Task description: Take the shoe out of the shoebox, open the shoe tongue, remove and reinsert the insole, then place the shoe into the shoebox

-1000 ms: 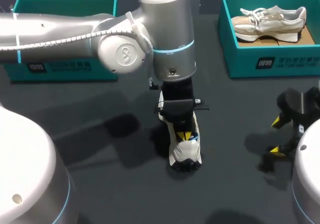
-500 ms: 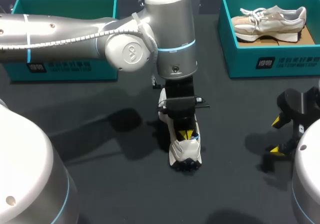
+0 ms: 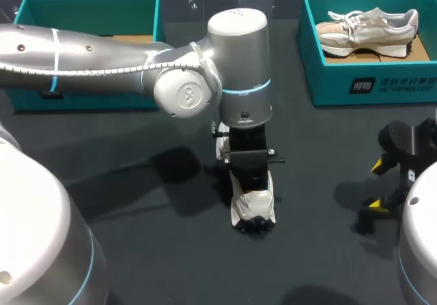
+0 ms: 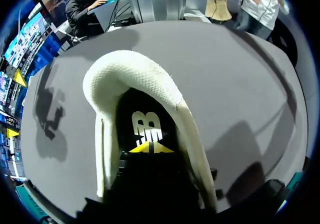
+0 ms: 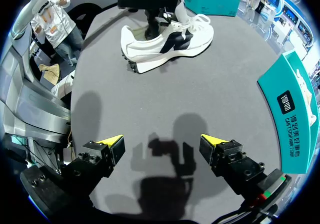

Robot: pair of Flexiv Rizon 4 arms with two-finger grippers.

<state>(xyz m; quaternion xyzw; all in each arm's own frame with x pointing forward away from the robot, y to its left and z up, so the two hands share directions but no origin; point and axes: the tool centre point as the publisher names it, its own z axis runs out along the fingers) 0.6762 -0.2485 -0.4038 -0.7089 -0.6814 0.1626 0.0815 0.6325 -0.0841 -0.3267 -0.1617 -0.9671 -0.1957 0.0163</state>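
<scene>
Mid-table, the left gripper (image 4: 150, 147) reaches down into the shoe (image 3: 252, 206).
Nearest, the right gripper (image 5: 162, 141) hangs wide open and empty, likely keeping clear. Beyond it the shoe, white mesh with black panels and lining, rests on its sole on the table (image 3: 136, 250). The left gripper's tips are drawn close together inside its mouth, probably at the insole. Farthest back waits the teal shoebox (image 3: 89, 5).

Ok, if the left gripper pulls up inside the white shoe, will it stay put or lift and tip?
It would probably lift: the shoe stands free on the table, and the right gripper is well away from it. Its collar looks soft, so it will likely flex. The sole looks narrow, so it may tip sideways.
</scene>
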